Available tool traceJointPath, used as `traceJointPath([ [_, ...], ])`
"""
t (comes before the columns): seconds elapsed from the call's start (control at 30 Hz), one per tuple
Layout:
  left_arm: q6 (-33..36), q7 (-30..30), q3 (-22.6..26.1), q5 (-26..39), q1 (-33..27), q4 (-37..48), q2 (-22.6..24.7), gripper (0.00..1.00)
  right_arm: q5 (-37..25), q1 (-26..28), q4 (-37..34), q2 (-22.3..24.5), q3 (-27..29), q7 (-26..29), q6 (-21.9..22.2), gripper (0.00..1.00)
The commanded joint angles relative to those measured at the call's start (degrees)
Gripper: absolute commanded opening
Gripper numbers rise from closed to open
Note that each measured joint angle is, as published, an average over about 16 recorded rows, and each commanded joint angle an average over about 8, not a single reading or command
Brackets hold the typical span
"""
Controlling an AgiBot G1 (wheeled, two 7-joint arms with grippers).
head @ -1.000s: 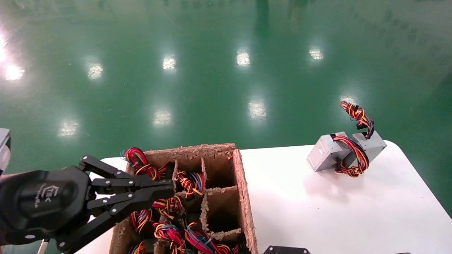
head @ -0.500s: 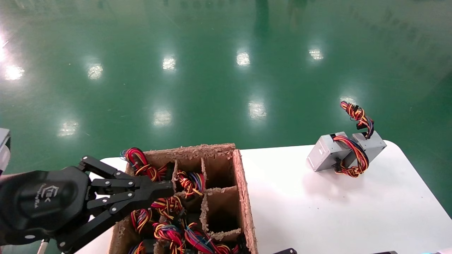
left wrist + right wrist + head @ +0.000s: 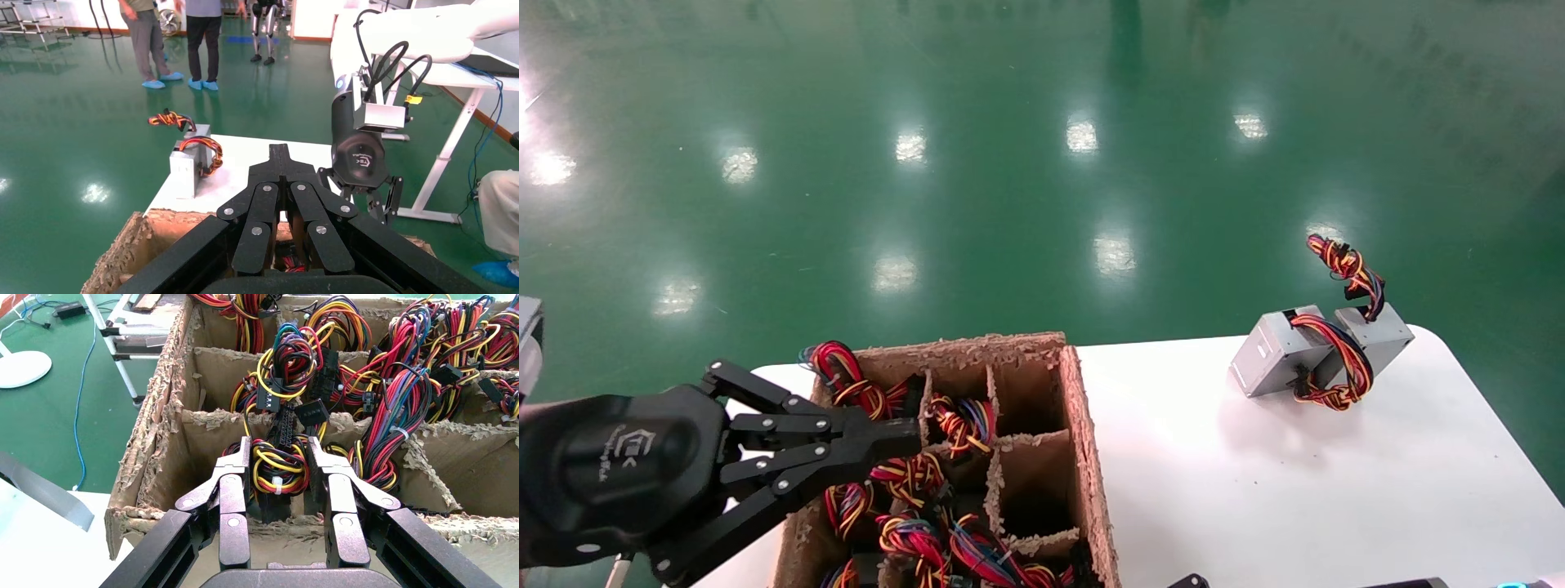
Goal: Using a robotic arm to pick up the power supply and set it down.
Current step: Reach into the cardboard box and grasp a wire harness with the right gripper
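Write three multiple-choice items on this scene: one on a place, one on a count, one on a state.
1. Where do the unpacked power supplies stand?
A. In the cardboard box
B. On the white table, to the box's right
C. On the green floor

2. How many of them are on the table?
A. One
B. Two
C. Four

3. How is the right gripper?
A. Shut and empty
B. Clamped on a silver case on the table
C. Open, its fingers either side of a wire bundle in the box

Key: 1 B, they sit on the white top. 2 B, two silver cases stand side by side. 3 C, the bundle lies between its spread fingers; the left gripper hangs shut over the box's left side.
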Motion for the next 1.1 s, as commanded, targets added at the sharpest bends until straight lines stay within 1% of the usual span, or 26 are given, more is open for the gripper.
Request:
traceJointPath([
  [0.03,0.0,0.0,0.0,0.0,0.0,0.0,0.0,0.00,-0.1,0.1,0.0,0.0,0.0,0.0,0.0,0.00],
  [0.07,0.0,0.0,0.0,0.0,0.0,0.0,0.0,0.00,0.0,0.2,0.0,0.0,-0.1,0.0,0.0,0.00],
  [0.1,0.0,0.0,0.0,0.0,0.0,0.0,0.0,0.00,0.0,0.2,0.0,0.1,-0.1,0.0,-0.1,0.07],
  [0.33,0.0,0.0,0.0,0.0,0.0,0.0,0.0,0.00,-0.5,1.5,0.0,-0.1,-0.6,0.1,-0.8,0.94],
  [0.37,0.0,0.0,0.0,0.0,0.0,0.0,0.0,0.00,-0.5,1.7,0.0,-0.1,-0.6,0.1,-0.8,1.00],
  [0.97,0.0,0.0,0.0,0.0,0.0,0.0,0.0,0.00,-1.5,3.2,0.1,-0.9,-1.6,-0.8,-0.5,1.00],
  [1.0,0.0,0.0,0.0,0.0,0.0,0.0,0.0,0.00,-1.5,3.2,0.1,-0.9,-1.6,-0.8,-0.5,0.97],
  [1.03,0.0,0.0,0.0,0.0,0.0,0.0,0.0,0.00,-1.6,3.3,0.1,-0.9,-1.7,-0.9,-0.6,0.90],
  [1.07,0.0,0.0,0.0,0.0,0.0,0.0,0.0,0.00,-1.6,3.3,0.1,-1.0,-1.7,-1.0,-0.6,0.82],
  [1.1,0.0,0.0,0.0,0.0,0.0,0.0,0.0,0.00,-1.6,3.3,0.1,-1.0,-1.8,-1.0,-0.6,0.71],
])
